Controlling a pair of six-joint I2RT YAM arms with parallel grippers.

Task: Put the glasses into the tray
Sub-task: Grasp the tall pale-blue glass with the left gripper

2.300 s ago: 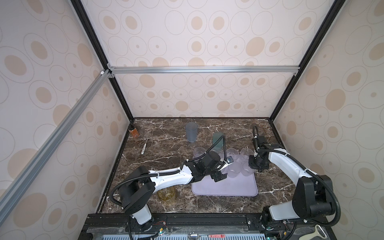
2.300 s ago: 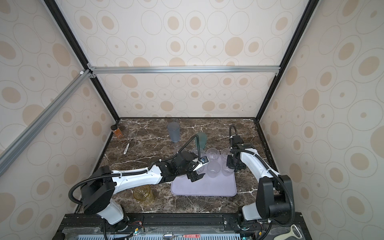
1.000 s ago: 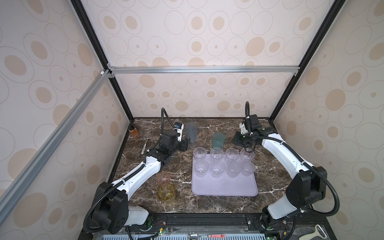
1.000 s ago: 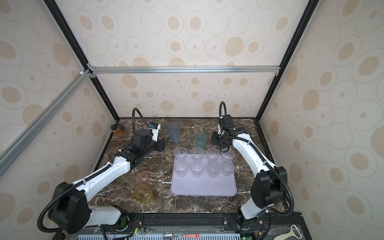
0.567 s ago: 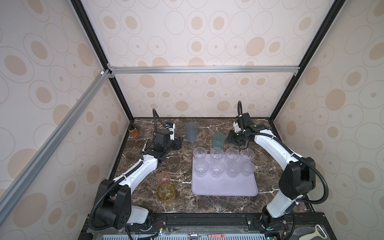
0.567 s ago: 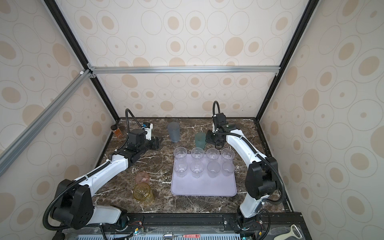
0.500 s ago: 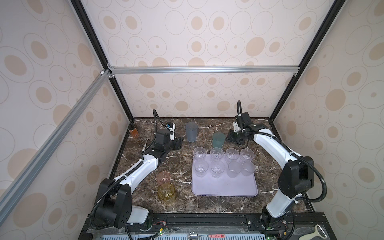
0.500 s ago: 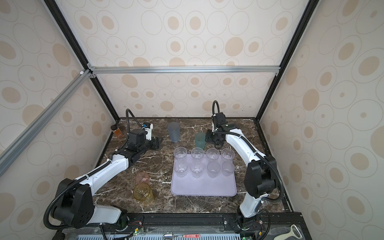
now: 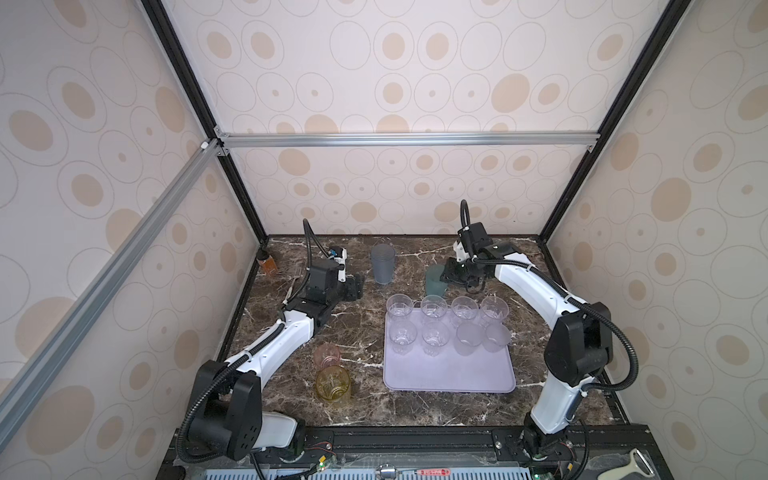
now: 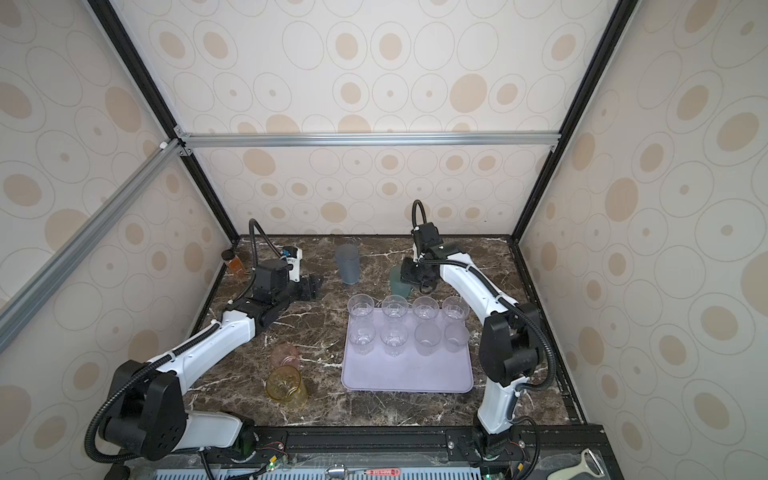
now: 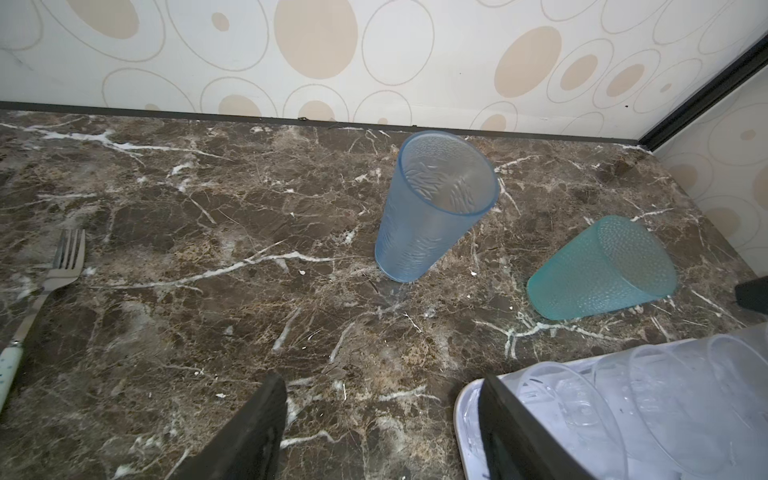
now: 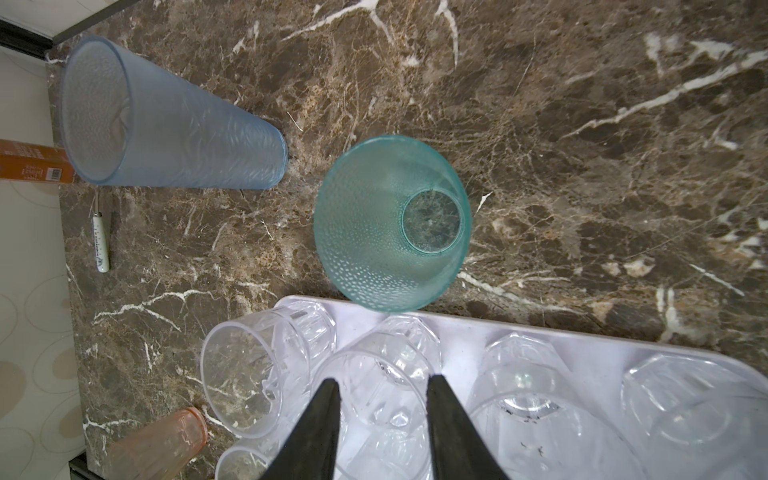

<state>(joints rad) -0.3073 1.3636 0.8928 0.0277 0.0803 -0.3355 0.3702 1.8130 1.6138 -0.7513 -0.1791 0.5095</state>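
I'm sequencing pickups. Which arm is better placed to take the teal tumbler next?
Right. The right end effector hangs open close above the teal tumbler. The left end effector is farther off, facing the tall blue tumbler.

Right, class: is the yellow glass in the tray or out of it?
Out. In both top views the yellow glass sits on the marble table, left of the tray and apart from its rim.

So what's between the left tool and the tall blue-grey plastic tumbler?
Nothing: only bare brown marble tabletop lies between the left tool and the tall blue-grey plastic tumbler, as the left wrist view shows.
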